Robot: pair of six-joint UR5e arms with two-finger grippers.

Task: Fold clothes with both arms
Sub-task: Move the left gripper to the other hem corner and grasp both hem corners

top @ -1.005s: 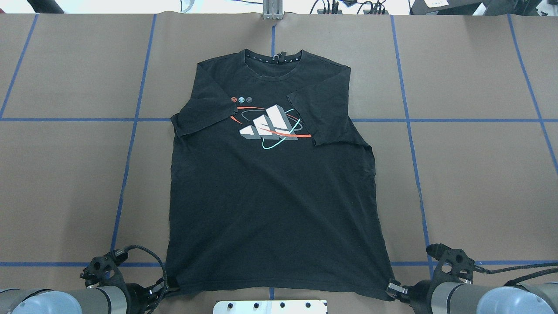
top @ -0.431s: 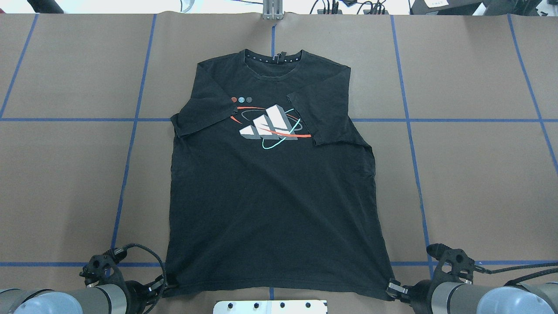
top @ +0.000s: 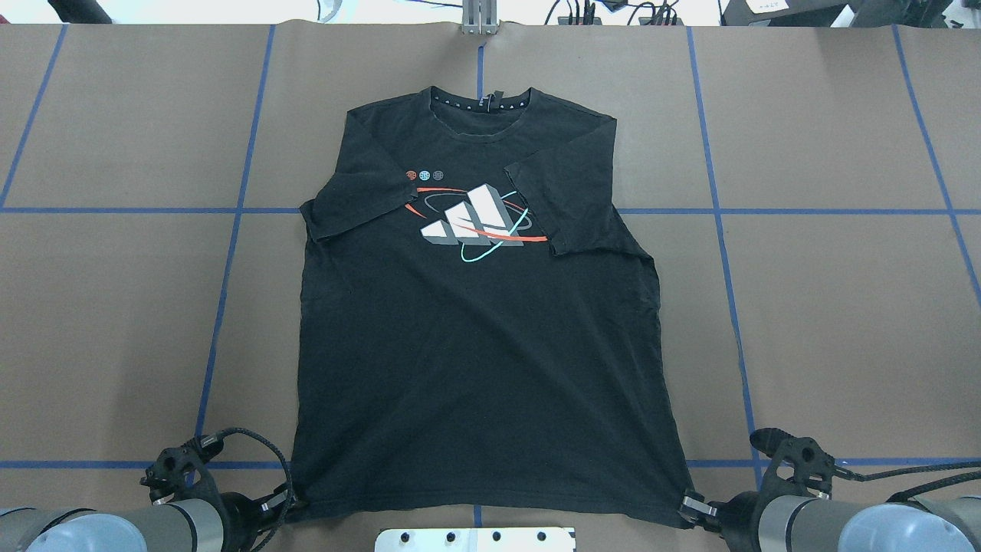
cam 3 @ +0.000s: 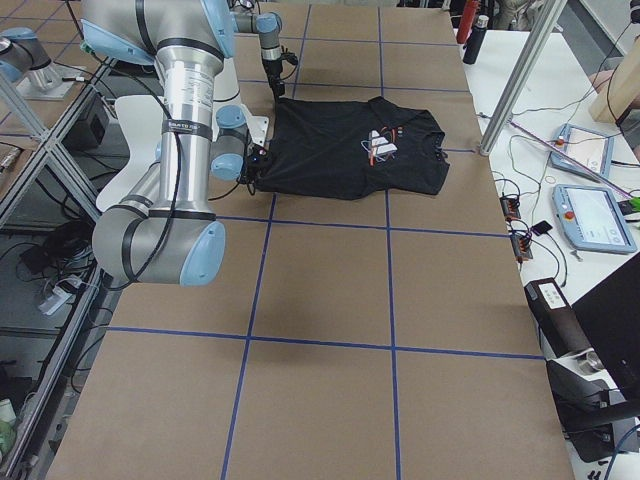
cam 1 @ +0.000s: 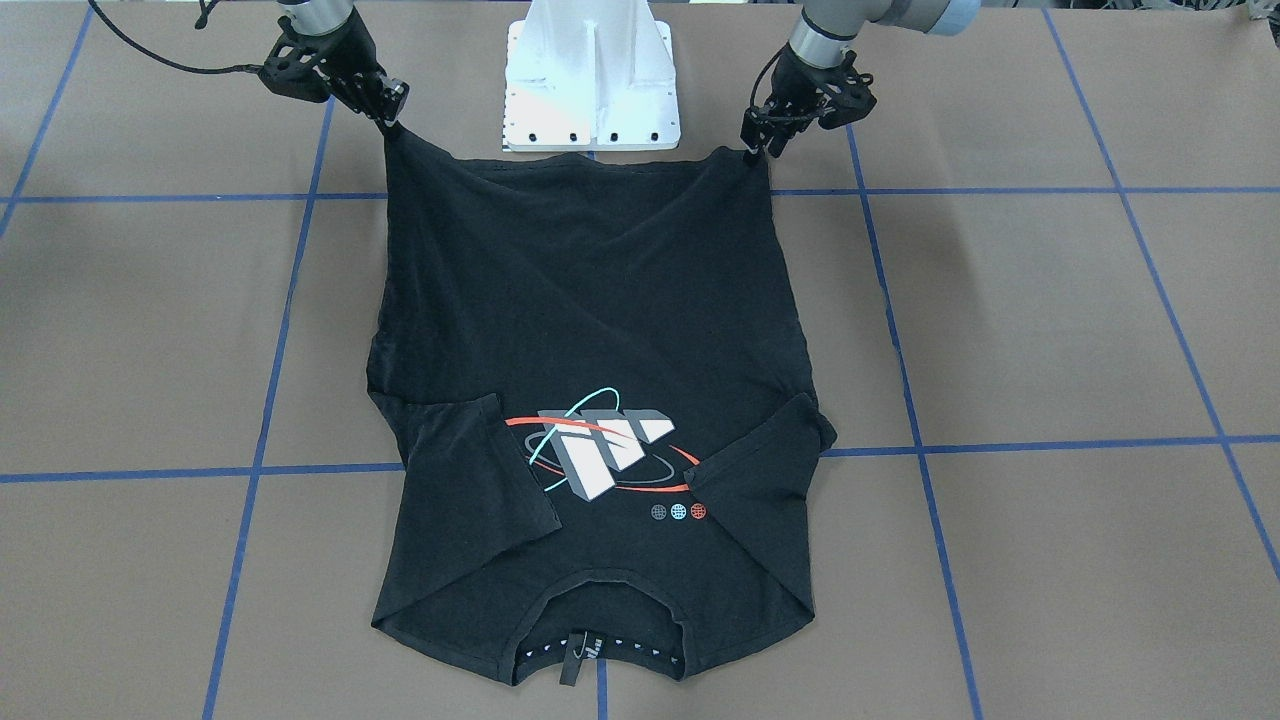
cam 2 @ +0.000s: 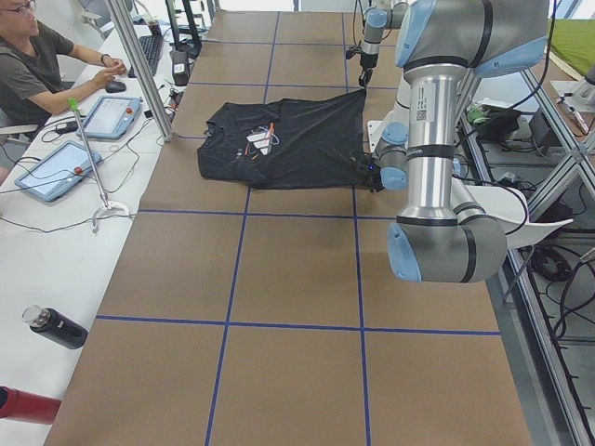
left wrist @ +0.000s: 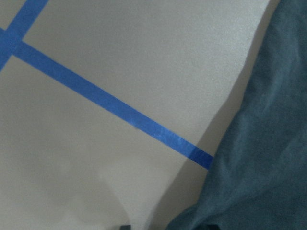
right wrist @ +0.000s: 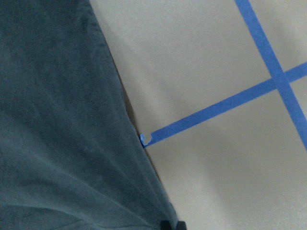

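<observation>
The black T-shirt (top: 475, 345) lies face up on the brown table, collar (top: 480, 103) far from me, both short sleeves folded in over the chest beside the logo (top: 475, 218). My left gripper (top: 287, 506) is closing on the near left hem corner. My right gripper (top: 686, 507) is shut on the near right hem corner. In the front-facing view the right gripper (cam 1: 390, 120) holds its corner slightly raised, and the hem of the T-shirt (cam 1: 590, 300) sags between the grippers. Both wrist views show only shirt edge (left wrist: 268, 143) (right wrist: 57, 120) and table.
The white pedestal (cam 1: 592, 70) stands just behind the hem, between the arms. Blue tape lines (top: 230, 253) grid the table. An operator (cam 2: 37, 65) sits with tablets (cam 2: 110, 116) at the far side bench; a dark bottle (cam 2: 56, 327) lies there.
Almost nothing. The left gripper and its hem corner have shifted very slightly; the right gripper and the rest of the shirt stay put.
</observation>
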